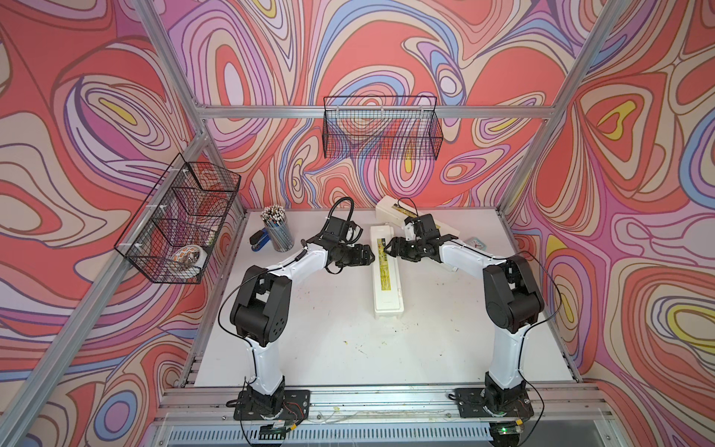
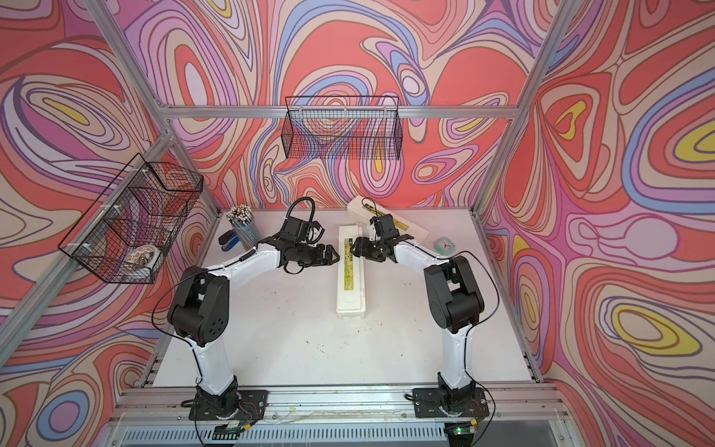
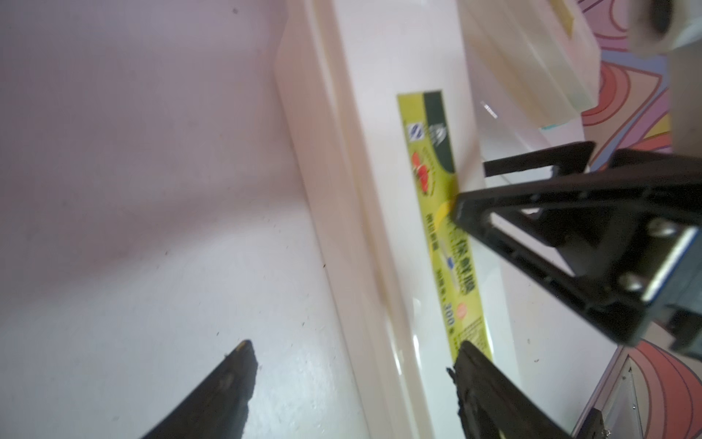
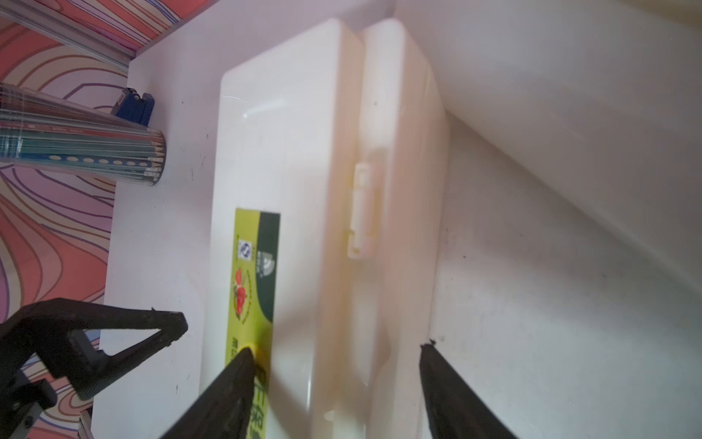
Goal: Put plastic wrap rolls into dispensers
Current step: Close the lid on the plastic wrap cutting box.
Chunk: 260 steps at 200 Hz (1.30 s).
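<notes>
Both top views showed the dispenser (image 1: 387,282), lid shut, lying with its long axis running away from the robot, between the grippers — left gripper (image 1: 370,256) just beside its left edge, right gripper (image 1: 390,247) over its label and nearer — both with jaws apart and empty; no rolls showed.
</notes>
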Each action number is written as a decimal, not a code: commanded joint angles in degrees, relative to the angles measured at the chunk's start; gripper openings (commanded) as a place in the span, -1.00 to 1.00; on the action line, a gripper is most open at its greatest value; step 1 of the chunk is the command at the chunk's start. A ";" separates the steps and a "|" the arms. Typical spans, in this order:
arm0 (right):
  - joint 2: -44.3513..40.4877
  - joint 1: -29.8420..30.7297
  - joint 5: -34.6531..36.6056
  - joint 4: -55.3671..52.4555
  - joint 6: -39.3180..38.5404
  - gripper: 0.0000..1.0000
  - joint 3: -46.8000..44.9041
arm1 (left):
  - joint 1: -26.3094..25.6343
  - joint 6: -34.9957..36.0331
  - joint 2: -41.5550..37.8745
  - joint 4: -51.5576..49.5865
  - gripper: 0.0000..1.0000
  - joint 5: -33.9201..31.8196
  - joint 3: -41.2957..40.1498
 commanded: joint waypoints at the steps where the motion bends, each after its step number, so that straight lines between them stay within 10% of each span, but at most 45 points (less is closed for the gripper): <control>1: 3.63 -0.87 -1.69 1.46 0.28 0.40 3.82 | 0.08 2.35 3.14 0.38 0.65 3.05 5.11; 103: 17.63 -2.39 -14.75 -4.15 3.05 0.10 9.50 | 2.92 -3.73 21.02 1.13 0.62 5.94 12.22; 217: 14.61 6.93 -19.52 -6.76 4.97 -0.69 -5.06 | 3.65 -4.68 10.05 -0.17 0.60 4.91 -5.14; 260: 9.59 7.51 -14.49 -2.51 4.94 0.07 -8.37 | 4.01 -0.40 14.46 -5.30 0.49 5.66 2.89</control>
